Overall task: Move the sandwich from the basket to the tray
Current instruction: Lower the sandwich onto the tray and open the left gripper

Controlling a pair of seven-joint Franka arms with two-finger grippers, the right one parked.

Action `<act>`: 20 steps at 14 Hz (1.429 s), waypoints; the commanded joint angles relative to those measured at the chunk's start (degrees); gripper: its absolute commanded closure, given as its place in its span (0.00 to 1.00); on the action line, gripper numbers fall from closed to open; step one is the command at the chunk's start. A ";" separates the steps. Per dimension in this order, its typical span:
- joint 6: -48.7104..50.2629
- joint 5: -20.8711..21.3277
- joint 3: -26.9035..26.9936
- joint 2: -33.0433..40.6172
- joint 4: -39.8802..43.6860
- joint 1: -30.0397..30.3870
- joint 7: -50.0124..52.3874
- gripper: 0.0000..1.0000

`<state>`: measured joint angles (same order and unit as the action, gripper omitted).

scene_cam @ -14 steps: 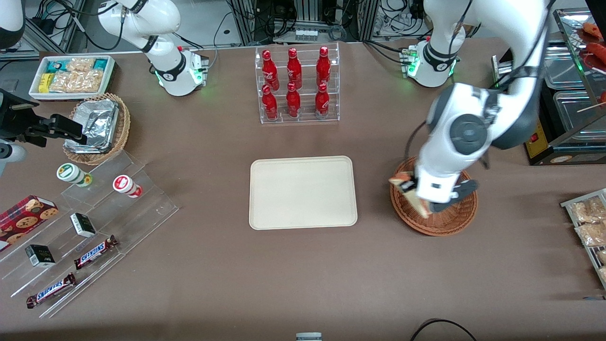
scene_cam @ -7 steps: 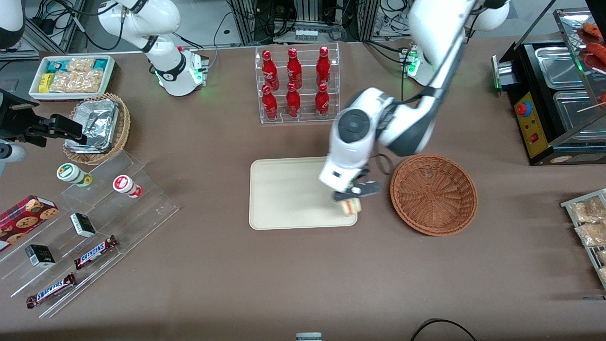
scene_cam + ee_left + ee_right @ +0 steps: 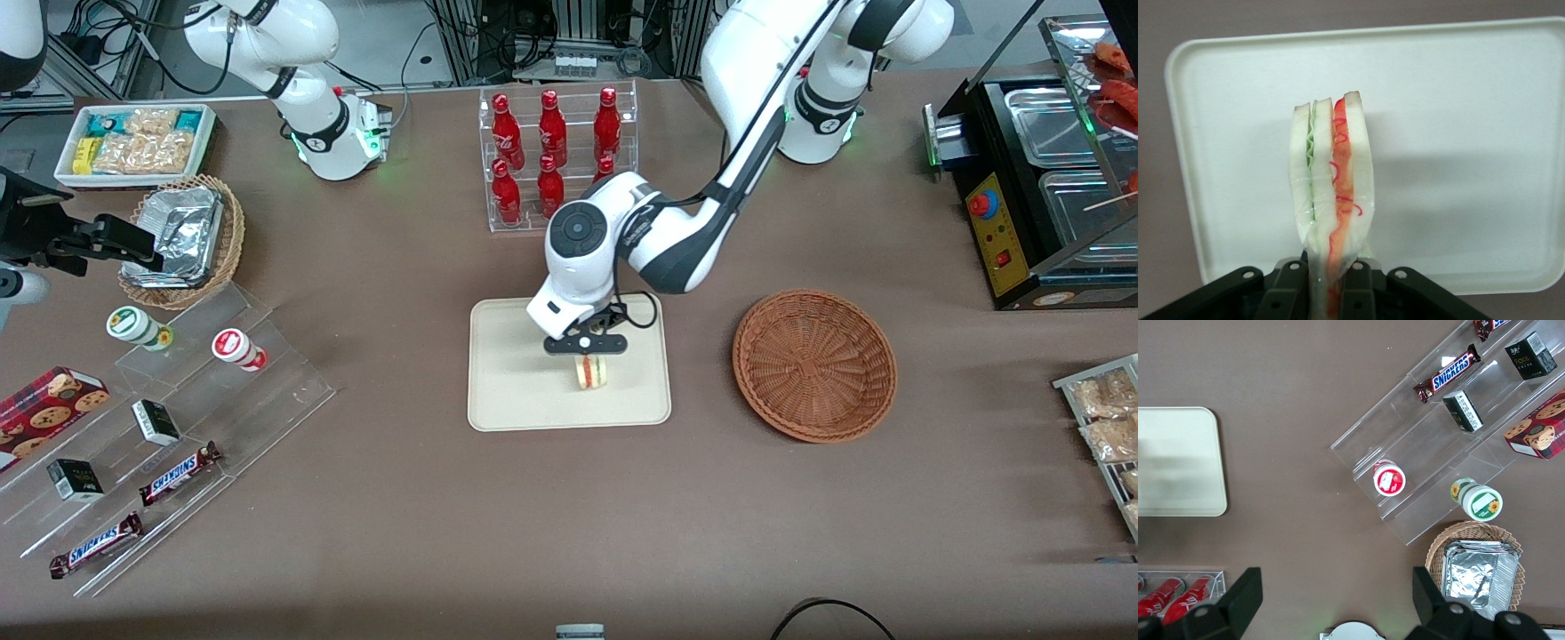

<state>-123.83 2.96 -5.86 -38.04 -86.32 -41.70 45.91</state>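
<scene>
While the hand (image 3: 589, 348) pinches the sandwich (image 3: 591, 372) over the tray (image 3: 507, 391), lower straight, then release toward 6 o'clock.

Robot lab mock shop: cable racks (image 3: 569, 36), bottle display (image 3: 558, 160), Snickers bars (image 3: 178, 473)

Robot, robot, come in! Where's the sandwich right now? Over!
Gripper shut on the sandwich, above the tray. Sandwich not set down yet. Basket empty. Nothing lying on the tray under it.
</scene>
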 commanded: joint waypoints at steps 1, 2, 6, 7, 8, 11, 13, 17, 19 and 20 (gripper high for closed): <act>-4.39 0.37 -0.38 -2.65 2.12 -0.48 -1.44 1.00; -4.57 0.38 -0.38 -2.74 2.12 -0.57 -1.35 1.00; -4.92 0.73 -0.38 -5.28 2.21 -0.75 -1.35 1.00; -5.97 0.81 -0.38 -5.90 2.30 -1.01 -1.35 1.00; -6.33 0.73 -0.38 -6.25 2.21 -1.01 -1.35 0.91; -6.33 0.82 -0.29 -6.35 2.30 -0.93 -1.27 0.01; -5.90 0.55 -0.29 -5.04 2.38 -0.75 -0.56 0.01; -1.52 0.29 -0.21 0.93 1.85 -0.66 4.95 0.00; 1.82 0.29 -0.12 4.27 1.77 -0.40 6.99 0.01; 4.10 0.20 -0.03 5.51 1.86 -0.31 7.26 0.00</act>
<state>-123.58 3.05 -6.45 -36.32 -83.44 -41.86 51.02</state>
